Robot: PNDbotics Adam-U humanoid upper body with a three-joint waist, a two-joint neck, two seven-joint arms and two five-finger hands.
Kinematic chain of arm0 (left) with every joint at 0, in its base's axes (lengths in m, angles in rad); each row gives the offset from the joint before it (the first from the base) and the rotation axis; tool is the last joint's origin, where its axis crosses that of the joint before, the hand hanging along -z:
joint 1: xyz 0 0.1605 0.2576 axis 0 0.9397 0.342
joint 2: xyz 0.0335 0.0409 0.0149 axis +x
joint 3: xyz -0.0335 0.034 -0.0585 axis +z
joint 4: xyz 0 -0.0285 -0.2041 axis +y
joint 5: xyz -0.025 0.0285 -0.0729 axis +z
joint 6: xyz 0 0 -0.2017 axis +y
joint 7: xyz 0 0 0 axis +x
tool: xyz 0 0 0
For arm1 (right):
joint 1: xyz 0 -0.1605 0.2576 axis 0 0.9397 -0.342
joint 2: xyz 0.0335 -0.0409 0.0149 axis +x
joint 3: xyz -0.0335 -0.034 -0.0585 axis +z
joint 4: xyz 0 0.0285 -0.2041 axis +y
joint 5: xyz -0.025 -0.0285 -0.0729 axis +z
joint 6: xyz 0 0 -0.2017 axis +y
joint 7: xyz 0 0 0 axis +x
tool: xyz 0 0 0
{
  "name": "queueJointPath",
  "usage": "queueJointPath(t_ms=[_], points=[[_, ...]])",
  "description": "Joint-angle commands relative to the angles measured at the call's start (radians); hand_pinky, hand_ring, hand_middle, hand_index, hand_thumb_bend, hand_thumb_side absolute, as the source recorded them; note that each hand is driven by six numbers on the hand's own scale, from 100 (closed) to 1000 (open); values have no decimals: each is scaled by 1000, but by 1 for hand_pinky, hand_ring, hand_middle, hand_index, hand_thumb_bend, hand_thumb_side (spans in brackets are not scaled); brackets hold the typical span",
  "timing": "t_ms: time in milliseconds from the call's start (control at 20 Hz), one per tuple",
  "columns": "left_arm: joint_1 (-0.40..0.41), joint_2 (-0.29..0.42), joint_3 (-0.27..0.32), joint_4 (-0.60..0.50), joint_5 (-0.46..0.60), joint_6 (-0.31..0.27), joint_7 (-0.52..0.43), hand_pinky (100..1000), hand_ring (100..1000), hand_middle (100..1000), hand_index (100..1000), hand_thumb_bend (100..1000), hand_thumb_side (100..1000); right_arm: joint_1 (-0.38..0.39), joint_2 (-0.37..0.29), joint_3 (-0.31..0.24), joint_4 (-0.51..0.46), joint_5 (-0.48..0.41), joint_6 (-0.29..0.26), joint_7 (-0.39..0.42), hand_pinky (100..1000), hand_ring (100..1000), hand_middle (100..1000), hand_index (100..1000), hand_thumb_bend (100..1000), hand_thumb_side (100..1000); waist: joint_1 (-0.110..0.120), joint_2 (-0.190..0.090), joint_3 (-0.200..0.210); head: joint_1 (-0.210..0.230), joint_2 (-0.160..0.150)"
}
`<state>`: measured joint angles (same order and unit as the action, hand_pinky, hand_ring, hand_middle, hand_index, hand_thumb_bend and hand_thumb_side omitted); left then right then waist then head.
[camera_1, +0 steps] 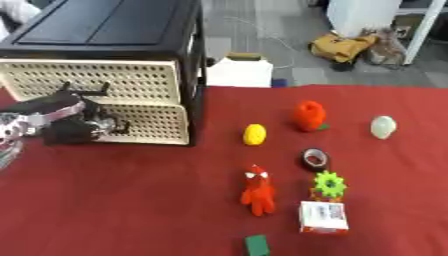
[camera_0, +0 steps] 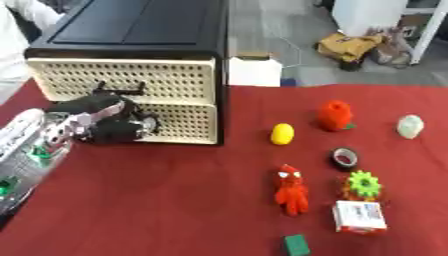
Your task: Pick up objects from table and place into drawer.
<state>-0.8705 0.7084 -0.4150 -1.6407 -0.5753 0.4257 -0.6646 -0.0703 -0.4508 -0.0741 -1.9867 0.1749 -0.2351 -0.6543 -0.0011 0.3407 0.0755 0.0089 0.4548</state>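
Right now my left hand (camera_0: pixel 109 120) is up against the front of the drawer unit (camera_0: pixel 131 50), which stands at the far left corner of the counter (camera_0: pixel 175 200). My fingers (camera_1: pixel 92 125) are curled in front of the lower drawer (camera_0: pixel 179 122), at its left part, and I judge they are there to hook and pull it, since nothing can go in until a drawer stands out from the black frame. Whether they actually grip a handle or only rest against the perforated cream face I cannot tell (the dark hand hides that spot). Both cream fronts look flush or nearly so, so I'd call the task barely begun. My right hand shows in neither view.

Everything to be stowed lies on the red cloth toward the right side, apart from the unit: a yellow lemon-shaped toy (camera_0: pixel 282 134) nearest the drawers, an orange-red toy (camera_0: pixel 334 115) beyond it, a pale rounded thing (camera_0: pixel 409 126) near the right edge. Closer to me sit a roll of black tape (camera_0: pixel 344 157), a green gear (camera_0: pixel 363 183), a red figure (camera_0: pixel 291 190), a small white-and-red box (camera_0: pixel 359 216) just in front of the gear, and a green block (camera_0: pixel 297 245) at the near edge. All but the gear and the box are spread with gaps between them, which should let fingers close on those singly.
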Motion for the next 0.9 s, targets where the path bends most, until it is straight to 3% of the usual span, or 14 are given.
queueJointPath(t_ms=[50,250,450,750,900], points=[[6,53,32,-93,20,-12,-73,190,298,393,709,100,1000,-2,-19,-12,-13,-10,-3,3,615,620,524,740,100,854,-1,-31,4,-11,3],[46,77,86,-237,45,-26,-149,210,313,413,712,100,1000,-1,-26,-16,-13,-21,-6,4,616,622,527,741,100,832,-5,-48,16,-20,12],[75,73,156,-347,82,-6,-110,236,311,417,719,100,1000,1,-33,-20,-13,-32,-10,5,617,624,530,741,100,834,-12,-62,31,-24,21],[90,3,213,-359,211,-20,165,383,423,529,852,100,1000,-7,-40,-26,-13,-51,-12,7,619,623,534,743,100,835,-17,-77,40,-30,47],[112,-40,227,-359,263,-73,382,480,489,575,882,100,1000,-22,-46,-32,-13,-68,-17,3,621,631,543,749,100,826,-20,-84,38,-31,60]])
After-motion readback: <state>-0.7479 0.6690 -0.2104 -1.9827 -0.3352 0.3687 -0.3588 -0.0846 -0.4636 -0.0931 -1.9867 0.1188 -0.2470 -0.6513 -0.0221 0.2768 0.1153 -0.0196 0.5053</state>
